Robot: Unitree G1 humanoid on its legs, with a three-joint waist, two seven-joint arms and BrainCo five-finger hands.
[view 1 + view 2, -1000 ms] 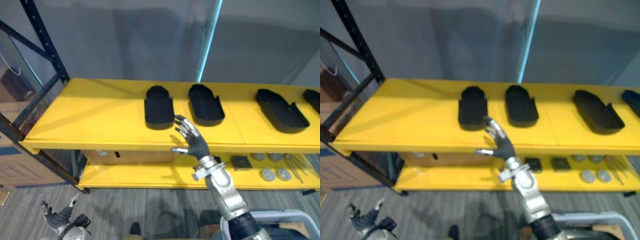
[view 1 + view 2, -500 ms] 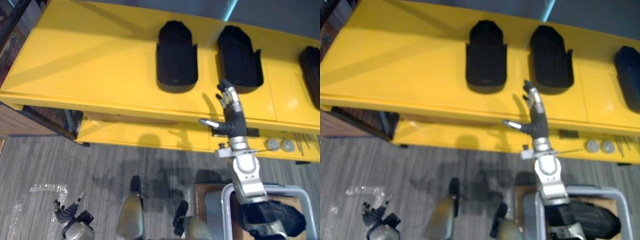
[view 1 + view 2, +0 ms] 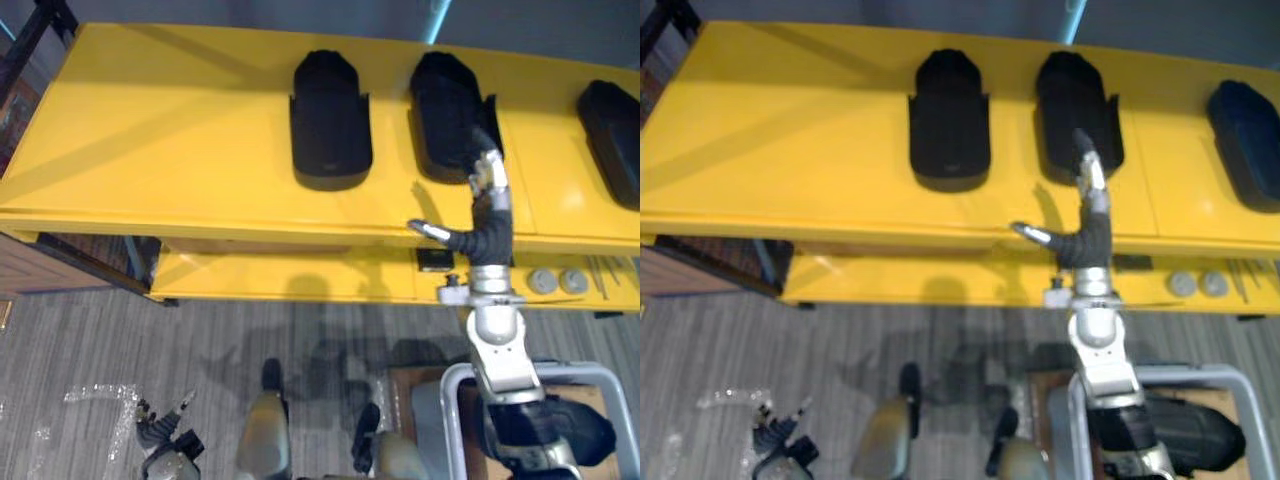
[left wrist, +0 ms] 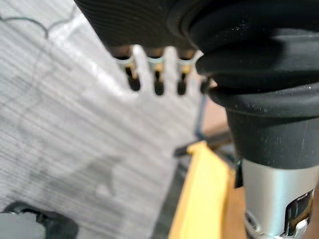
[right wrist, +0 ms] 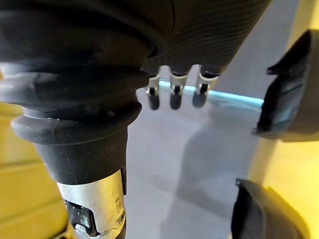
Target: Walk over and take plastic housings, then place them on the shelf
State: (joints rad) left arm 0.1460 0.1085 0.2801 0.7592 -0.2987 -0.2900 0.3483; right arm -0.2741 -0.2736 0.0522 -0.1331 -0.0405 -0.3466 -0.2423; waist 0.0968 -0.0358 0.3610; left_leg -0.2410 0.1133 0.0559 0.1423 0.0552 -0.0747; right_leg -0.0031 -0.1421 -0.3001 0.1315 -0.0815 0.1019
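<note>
Three black plastic housings lie on the yellow top shelf (image 3: 180, 130): one in the middle (image 3: 330, 120), a second to its right (image 3: 450, 95) and a third at the far right (image 3: 612, 110). My right hand (image 3: 488, 232) is raised in front of the shelf, open, with straight fingers (image 3: 488, 172) up by the near right corner of the second housing and the thumb out to the left. Whether they touch it I cannot tell. The right wrist view has two housings (image 5: 289, 94) (image 5: 254, 214) past the empty fingers. My left hand (image 3: 160, 435) hangs low by the floor, relaxed and empty.
The lower yellow shelf (image 3: 300, 280) carries round metal discs (image 3: 555, 280) and a small dark square part (image 3: 434, 262). A grey plastic bin (image 3: 455, 385) stands close at the lower right. Clear plastic scraps (image 3: 95, 395) lie on the grey floor. A dark rack upright (image 3: 40, 20) stands at the left.
The camera has shifted. My right hand has moved right, from the shelf's front edge to the near corner of the second housing. The housings have not moved.
</note>
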